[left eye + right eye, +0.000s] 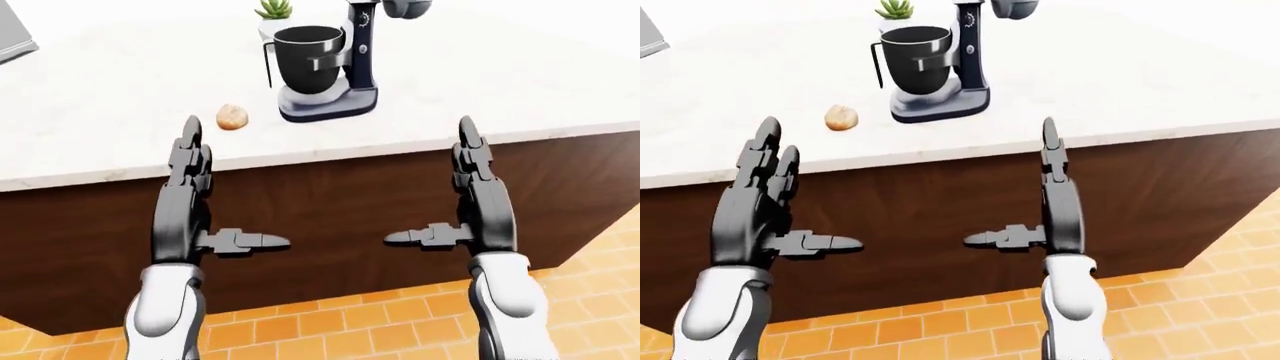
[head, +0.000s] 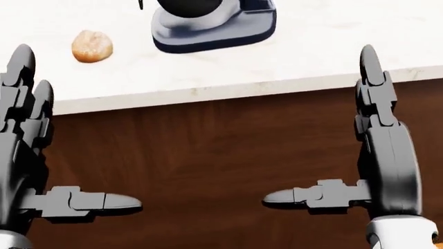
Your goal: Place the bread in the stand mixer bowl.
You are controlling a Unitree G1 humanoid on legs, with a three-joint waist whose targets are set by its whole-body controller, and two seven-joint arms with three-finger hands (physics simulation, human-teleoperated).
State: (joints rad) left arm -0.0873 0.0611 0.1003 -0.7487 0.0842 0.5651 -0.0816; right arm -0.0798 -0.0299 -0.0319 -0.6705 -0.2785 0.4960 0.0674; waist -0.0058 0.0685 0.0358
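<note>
Left-eye view: white marble bench (image 1: pixel 560 82) over dark wood base. Stand mixer (image 1: pixel 335 64) upright, black bowl (image 1: pixel 308 56) seated, potted plant (image 1: pixel 273 11) above. Left hand (image 1: pixel 190 202), right hand (image 1: pixel 480 202) below bench edge, fingers apart, empty. Bread (image 1: pixel 232 117) on bench, left of mixer.

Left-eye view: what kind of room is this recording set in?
Most likely a simulated kitchen: a stand mixer with its dark bowl stands on a pale stone-look counter over dark wood cabinetry, bread lies beside it, and the floor is orange tile.
</note>
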